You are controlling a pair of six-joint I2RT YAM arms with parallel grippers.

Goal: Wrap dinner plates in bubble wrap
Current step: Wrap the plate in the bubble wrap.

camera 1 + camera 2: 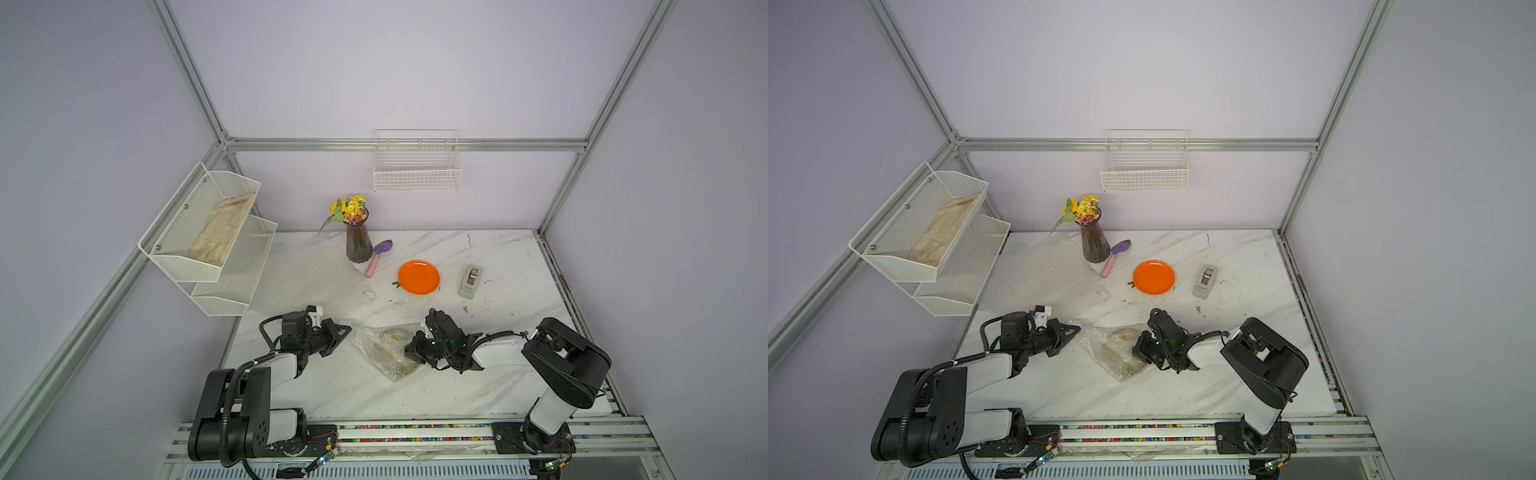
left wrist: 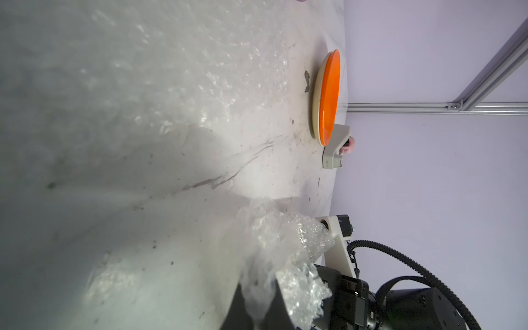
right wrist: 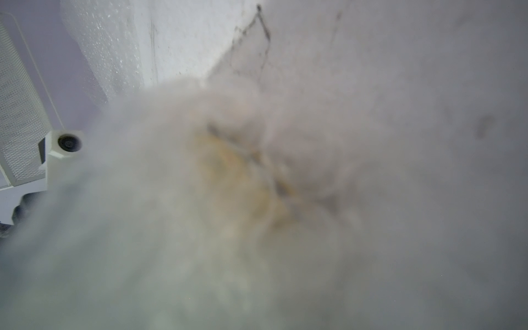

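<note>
A yellow patterned dinner plate point(image 1: 395, 335) lies inside a crumpled bubble wrap point(image 1: 384, 353) bundle at the table's front middle. My left gripper point(image 1: 347, 329) is at the bundle's left corner. In the left wrist view its dark fingers point(image 2: 283, 308) are shut on a fold of the wrap point(image 2: 274, 243). My right gripper point(image 1: 409, 348) sits on the bundle's right edge. Wrap covers its camera, with a yellow blur of the plate point(image 3: 243, 171) behind; the jaws are hidden. An orange plate point(image 1: 419, 277) rests on a cream plate point(image 2: 315, 94) further back.
A loose bubble wrap sheet point(image 1: 311, 274) spreads at the back left. A vase of flowers point(image 1: 358, 243) and a purple trowel point(image 1: 378, 257) stand behind. A grey tape dispenser point(image 1: 471, 281) is right of the plates. Mesh shelves point(image 1: 208, 232) and a wire basket point(image 1: 417, 174) hang on the walls.
</note>
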